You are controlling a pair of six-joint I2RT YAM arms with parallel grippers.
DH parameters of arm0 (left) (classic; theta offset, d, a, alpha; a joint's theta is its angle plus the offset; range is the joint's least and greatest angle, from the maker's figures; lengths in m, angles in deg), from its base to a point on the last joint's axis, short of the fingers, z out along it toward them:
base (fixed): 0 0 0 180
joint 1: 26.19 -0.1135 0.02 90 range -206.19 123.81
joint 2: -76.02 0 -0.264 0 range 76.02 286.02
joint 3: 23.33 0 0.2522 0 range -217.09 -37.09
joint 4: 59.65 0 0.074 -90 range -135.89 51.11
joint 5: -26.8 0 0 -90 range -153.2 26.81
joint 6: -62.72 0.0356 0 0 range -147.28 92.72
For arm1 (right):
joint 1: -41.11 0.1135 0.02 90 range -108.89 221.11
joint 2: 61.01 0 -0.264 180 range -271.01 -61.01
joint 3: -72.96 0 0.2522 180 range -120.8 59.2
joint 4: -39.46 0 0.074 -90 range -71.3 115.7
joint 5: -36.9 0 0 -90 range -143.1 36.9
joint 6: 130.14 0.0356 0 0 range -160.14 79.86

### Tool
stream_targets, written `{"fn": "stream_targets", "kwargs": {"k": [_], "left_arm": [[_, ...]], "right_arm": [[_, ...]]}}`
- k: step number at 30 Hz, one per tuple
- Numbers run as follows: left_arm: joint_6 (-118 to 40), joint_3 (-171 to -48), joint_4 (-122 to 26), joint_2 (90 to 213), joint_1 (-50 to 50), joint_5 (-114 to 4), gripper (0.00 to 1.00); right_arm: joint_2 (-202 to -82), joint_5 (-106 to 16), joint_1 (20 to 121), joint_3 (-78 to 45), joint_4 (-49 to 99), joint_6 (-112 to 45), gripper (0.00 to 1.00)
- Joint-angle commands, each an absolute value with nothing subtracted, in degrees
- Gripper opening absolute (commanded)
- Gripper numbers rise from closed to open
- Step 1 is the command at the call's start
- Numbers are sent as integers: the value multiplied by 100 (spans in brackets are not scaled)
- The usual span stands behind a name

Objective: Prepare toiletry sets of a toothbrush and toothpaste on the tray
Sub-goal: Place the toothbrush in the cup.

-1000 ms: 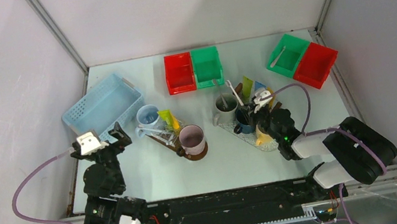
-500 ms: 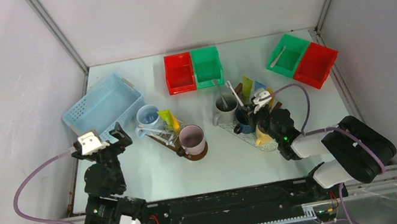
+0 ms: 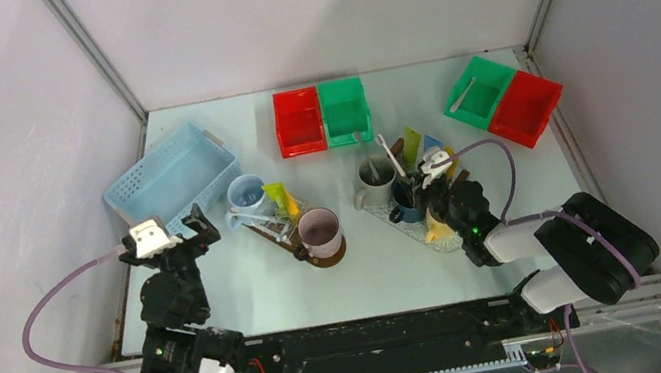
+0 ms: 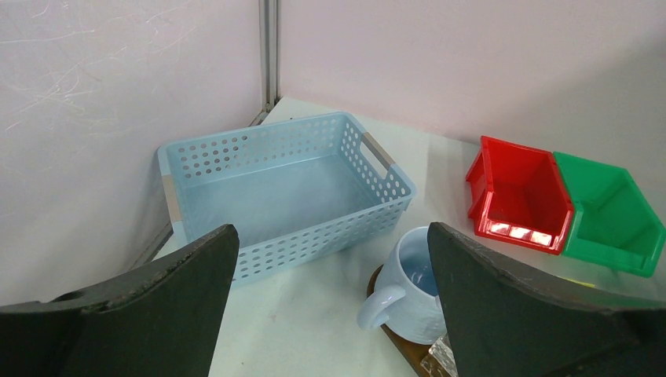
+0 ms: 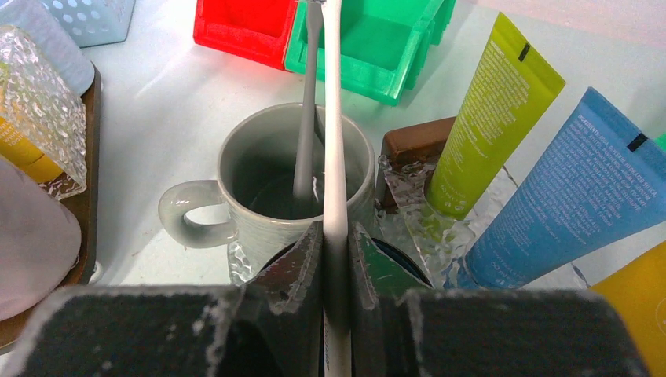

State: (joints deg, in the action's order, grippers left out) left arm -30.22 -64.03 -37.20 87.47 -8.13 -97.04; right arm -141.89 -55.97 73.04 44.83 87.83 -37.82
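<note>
My right gripper (image 5: 336,236) is shut on a white toothbrush (image 5: 332,118), whose handle runs up between the fingers above a dark blue mug (image 5: 397,263). A grey toothbrush (image 5: 305,118) stands in the grey mug (image 5: 259,196) just beyond. Lime green (image 5: 487,118), light blue (image 5: 573,188) and yellow (image 5: 640,314) tubes lean in clear holders on a clear tray (image 5: 412,141). In the top view the right gripper (image 3: 421,194) hangs over this right-hand set. My left gripper (image 4: 330,236) is open with nothing in it, near the light blue mug (image 4: 408,290).
A light blue basket (image 4: 275,181) stands at the left. Red (image 3: 298,121) and green (image 3: 345,110) bins sit at the back middle, and another green and red pair (image 3: 503,100) at the back right. A brown tray (image 3: 291,244) carries a mauve mug (image 3: 321,232) and a yellow-green tube (image 3: 280,198).
</note>
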Motion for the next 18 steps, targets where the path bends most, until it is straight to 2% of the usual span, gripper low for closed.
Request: {"fn": "stream_targets", "kwargs": {"k": [1,18], "left_arm": [[-2899,-6381,-3861,8694,-856,-9668,97],[-2884,-6381,-3870,8701,-855,-9668,97]], "right_arm": [[-14258,-5634,7255,4338,8936,-3826,19],[-14274,-5561,7194,4294,8866,-3777,22]]}}
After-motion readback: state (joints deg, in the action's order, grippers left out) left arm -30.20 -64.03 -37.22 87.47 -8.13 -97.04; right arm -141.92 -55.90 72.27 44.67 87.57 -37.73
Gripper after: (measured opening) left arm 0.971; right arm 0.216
